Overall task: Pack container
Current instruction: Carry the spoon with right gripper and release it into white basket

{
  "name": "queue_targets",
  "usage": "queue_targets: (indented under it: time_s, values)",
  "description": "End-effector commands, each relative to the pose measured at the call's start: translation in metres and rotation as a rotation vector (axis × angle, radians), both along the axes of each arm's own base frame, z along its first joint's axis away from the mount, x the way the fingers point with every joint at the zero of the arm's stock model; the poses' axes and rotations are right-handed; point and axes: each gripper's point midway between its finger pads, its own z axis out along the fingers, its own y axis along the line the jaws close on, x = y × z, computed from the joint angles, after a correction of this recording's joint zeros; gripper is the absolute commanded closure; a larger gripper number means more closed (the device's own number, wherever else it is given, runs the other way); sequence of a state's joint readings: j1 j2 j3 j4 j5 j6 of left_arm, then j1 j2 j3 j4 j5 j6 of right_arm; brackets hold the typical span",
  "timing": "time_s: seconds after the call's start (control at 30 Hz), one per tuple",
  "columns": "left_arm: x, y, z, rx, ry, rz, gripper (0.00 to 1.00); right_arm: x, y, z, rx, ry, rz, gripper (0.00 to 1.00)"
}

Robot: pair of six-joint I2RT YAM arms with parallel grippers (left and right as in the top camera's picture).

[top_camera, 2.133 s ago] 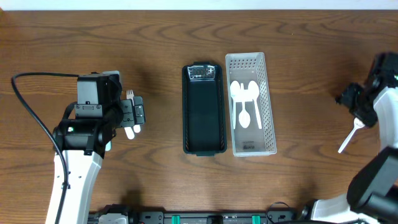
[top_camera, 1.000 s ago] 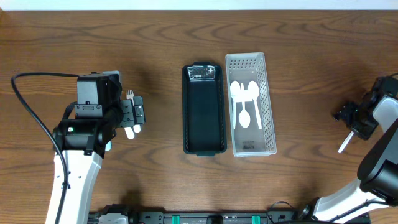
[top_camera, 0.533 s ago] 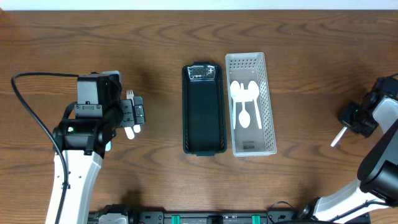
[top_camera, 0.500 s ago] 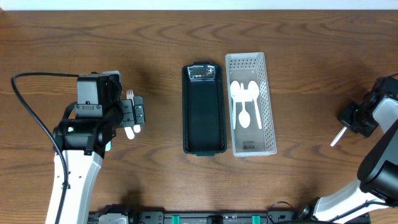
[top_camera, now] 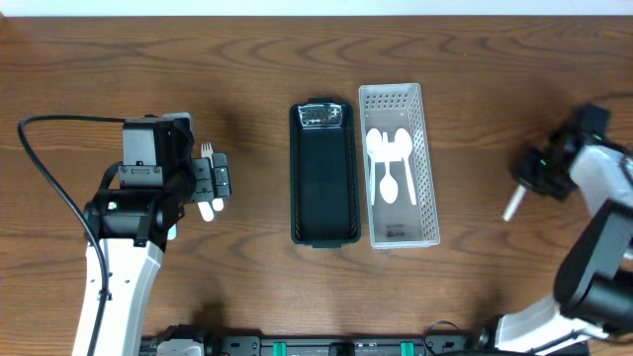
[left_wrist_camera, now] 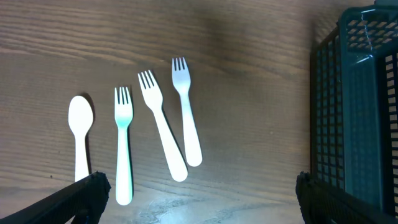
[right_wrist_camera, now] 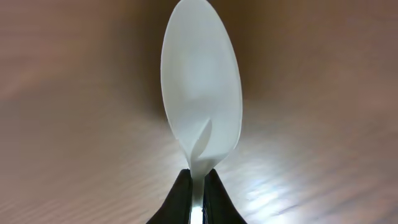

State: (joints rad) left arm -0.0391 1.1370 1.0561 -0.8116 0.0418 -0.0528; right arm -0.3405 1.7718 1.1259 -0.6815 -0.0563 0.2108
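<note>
While the left arm [top_camera: 124, 247] hangs idle over the counter [top_camera: 475, 59], the right arm [top_camera: 603, 227] has swung inward from the far edge, bringing its load nearer the black container [top_camera: 323, 188] and the white tray [top_camera: 391, 94] touching it, so delivery looks underway. The right claw [right_wrist_camera: 198, 183] is clenched on a white spoon [right_wrist_camera: 200, 87], well apart from the tray's three spoons [top_camera: 391, 163]. The left claw [top_camera: 218, 182] is spread wide, empty, above three forks [left_wrist_camera: 160, 130] and a loose spoon [left_wrist_camera: 81, 118]. Overhead, that claw hides most of them; the carried spoon's handle vanishes between the fingers [right_wrist_camera: 179, 200].
</note>
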Motion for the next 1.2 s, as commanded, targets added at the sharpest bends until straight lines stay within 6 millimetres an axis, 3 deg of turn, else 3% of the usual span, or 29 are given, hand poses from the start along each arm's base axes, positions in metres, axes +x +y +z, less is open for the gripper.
queue_targets:
  time_s: [0.0,0.07,0.13,0.27,0.4,0.6,0.7,0.77,0.8,0.87,0.9,1.03,1.1,1.17]
  values:
    - [0.003,0.003,0.009,0.003,-0.021,0.019,0.02,0.049,0.054,0.088,-0.037,-0.241,0.19,0.99]
    - [0.003,0.003,0.009,0.003,-0.021,0.019,0.02,0.062,0.092,0.121,-0.043,-0.317,0.287,0.99]
    - [0.003,0.003,0.009,0.003,-0.021,0.019,0.02,0.069,0.128,0.142,-0.038,-0.371,0.373,0.99]
    - [0.003,0.003,0.009,0.003,-0.021,0.019,0.02,0.071,0.189,0.152,0.001,-0.405,0.48,0.99]
    - [0.003,0.003,0.009,0.003,-0.021,0.019,0.02,0.065,0.228,0.121,0.018,-0.327,0.55,0.99]
    - [0.003,0.003,0.009,0.003,-0.021,0.019,0.02,0.051,0.264,0.052,0.03,-0.145,0.641,0.99]
    - [0.003,0.003,0.009,0.003,-0.021,0.019,0.02,0.044,0.274,0.032,0.031,-0.093,0.669,0.98]
    - [0.003,0.003,0.009,0.003,-0.021,0.019,0.02,0.043,0.277,0.03,0.031,-0.088,0.679,0.93]
    - [0.003,0.003,0.009,0.003,-0.021,0.019,0.02,0.044,0.278,0.03,0.031,-0.091,0.681,0.89]
    - [0.003,0.003,0.009,0.003,-0.021,0.019,0.02,0.047,0.279,0.035,0.03,-0.11,0.681,0.73]
    - [0.003,0.003,0.009,0.003,-0.021,0.019,0.02,0.048,0.279,0.038,0.026,-0.117,0.682,0.72]
    - [0.003,0.003,0.009,0.004,-0.021,0.019,0.02,0.064,0.264,0.068,-0.052,-0.193,0.64,0.72]
    - [0.003,0.003,0.009,0.004,-0.021,0.019,0.02,0.075,0.247,0.093,-0.109,-0.247,0.593,0.75]
    - [0.003,0.003,0.009,0.004,-0.021,0.019,0.02,0.083,0.219,0.116,-0.166,-0.29,0.494,0.85]
